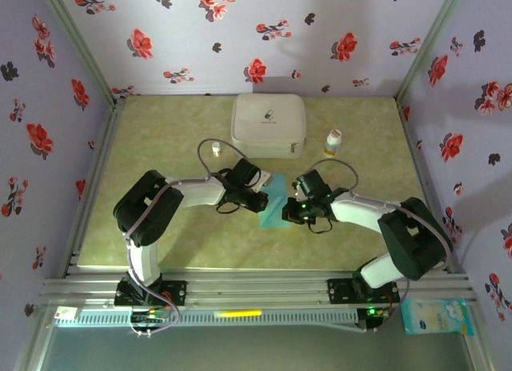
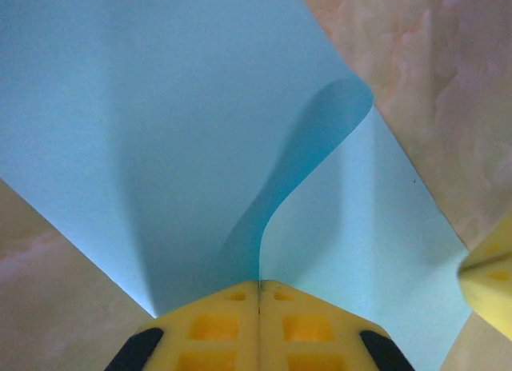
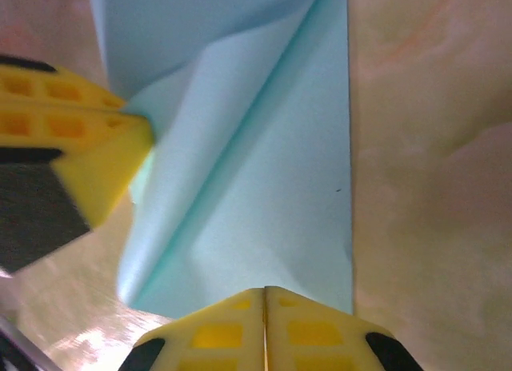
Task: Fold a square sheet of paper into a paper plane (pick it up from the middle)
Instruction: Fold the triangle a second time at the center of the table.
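Note:
The square sheet of paper [image 1: 274,205] is light blue-teal and lies on the table between the two grippers, partly folded. A diagonal fold runs across it [image 3: 240,147], and one flap curls up off the lower layer [image 2: 304,147]. My left gripper [image 2: 258,283] is shut, and the raised flap's edge runs straight into the seam between its yellow fingertips; it sits at the sheet's left side [image 1: 258,198]. My right gripper [image 3: 265,289] is shut over the sheet's near edge with nothing visible between its fingers. It stands at the sheet's right side [image 1: 293,208].
A white rounded case [image 1: 268,123] stands at the back of the green table [image 1: 160,147]. A small bottle [image 1: 333,142] is to its right and a small white object [image 1: 215,149] to its left. Flowered walls [image 1: 48,107] close in three sides.

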`<state>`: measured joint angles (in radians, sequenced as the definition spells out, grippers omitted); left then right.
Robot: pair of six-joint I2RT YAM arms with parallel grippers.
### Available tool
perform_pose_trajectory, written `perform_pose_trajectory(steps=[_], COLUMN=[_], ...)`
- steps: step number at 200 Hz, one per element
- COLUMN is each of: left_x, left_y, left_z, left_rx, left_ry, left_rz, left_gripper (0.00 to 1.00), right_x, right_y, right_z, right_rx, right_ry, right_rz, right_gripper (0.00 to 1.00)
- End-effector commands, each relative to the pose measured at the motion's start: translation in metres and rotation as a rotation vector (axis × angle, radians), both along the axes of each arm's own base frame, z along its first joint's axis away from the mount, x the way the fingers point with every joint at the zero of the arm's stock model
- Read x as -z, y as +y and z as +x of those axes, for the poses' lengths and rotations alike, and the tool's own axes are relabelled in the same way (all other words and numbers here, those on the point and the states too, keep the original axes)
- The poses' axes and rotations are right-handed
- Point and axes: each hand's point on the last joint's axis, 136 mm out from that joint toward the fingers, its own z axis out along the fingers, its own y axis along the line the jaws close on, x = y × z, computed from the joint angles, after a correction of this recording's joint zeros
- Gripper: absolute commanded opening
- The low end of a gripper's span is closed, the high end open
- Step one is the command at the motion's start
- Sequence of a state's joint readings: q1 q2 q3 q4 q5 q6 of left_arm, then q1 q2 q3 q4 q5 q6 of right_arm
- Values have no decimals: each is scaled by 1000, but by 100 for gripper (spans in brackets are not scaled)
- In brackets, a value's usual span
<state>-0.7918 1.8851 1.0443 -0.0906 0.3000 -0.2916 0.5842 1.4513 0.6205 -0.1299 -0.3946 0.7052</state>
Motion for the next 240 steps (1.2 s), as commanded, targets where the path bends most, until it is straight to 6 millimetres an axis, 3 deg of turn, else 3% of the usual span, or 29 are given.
perform_pose_trajectory(steps=[1, 20, 92, 141, 200, 240], left_x=[31, 32, 31, 32, 35, 37], left_y=[20, 20, 18, 19, 20, 20], left_z=[-14, -14, -13, -14, -14, -15], left_rx=[5, 6, 7, 9, 15, 19], left_ry=[60, 62, 62, 65, 69, 73], left_rz=[87, 88, 89, 92, 102, 108], left_gripper=[4, 4, 3, 3, 3, 3], right_x=[-19, -27, -23, -8, 30, 25], right_y=[7, 20, 44, 43, 26, 22], right_z=[18, 27, 48, 49, 32, 36], right_rx=[134, 201, 266, 280, 289, 312], right_ry=[-39, -33, 6, 27, 94, 83], right_rz=[109, 229, 357, 338, 214, 205], right_gripper=[4, 0, 0, 0, 0, 0])
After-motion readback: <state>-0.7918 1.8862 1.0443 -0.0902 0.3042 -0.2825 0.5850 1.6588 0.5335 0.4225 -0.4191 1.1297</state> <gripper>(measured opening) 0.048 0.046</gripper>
